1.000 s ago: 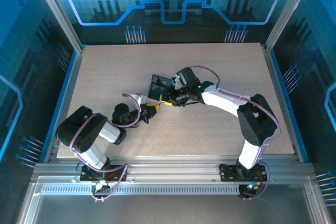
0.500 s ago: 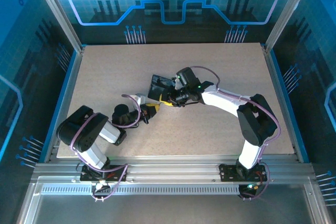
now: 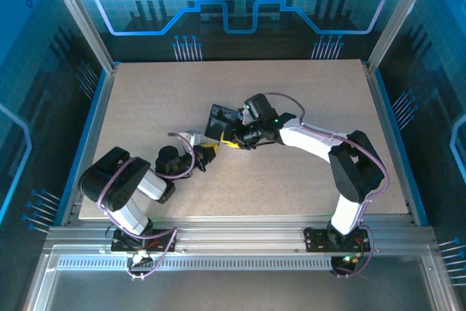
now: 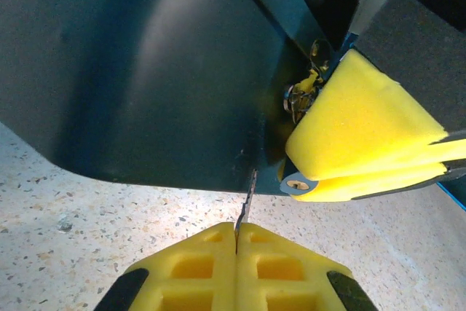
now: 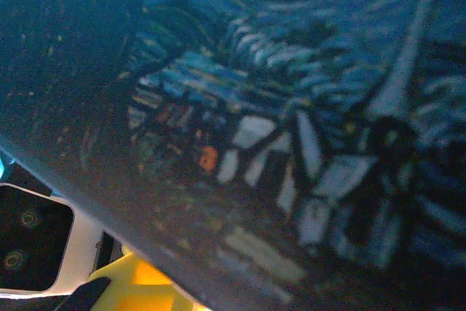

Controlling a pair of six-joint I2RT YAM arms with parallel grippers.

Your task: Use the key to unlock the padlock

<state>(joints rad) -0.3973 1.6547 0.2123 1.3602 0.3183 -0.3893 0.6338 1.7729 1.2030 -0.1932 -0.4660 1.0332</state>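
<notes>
- Top external: the left gripper (image 3: 209,152) is held above the table (image 3: 313,92), its yellow fingers pointing toward the box (image 3: 220,116).
- The right gripper (image 3: 231,140) reaches in from the right and sits against the box's near edge, just beside the left one.
- At this range the padlock and the key are too small to pick out, and neither gripper's jaw gap can be read.
- Left wrist: the left gripper (image 4: 237,234) has its two yellow pads pressed flat together, pinching the key (image 4: 246,198).
- The key is a slim, dark metal sliver standing up from the seam between the pads. Its tip reaches the lower edge of the box's dark side (image 4: 145,71).
- The padlock (image 4: 297,98) is the small grey-blue piece with a keyhole at the tips of the right gripper's pads, to the right of the key's tip and apart from it.
- Much of the padlock is hidden behind the upper pad of the right gripper (image 4: 320,172), so its shape is hard to make out.
- The right gripper's pads lie almost together. They grip the padlock between them.
- Right wrist: the box's painted top (image 5: 291,107) is very close and blurred, all blue and yellowish swirls.
- One of the gripper's own yellow fingers (image 5: 138,282) peeks out below the box edge, cut off by the frame.
</notes>
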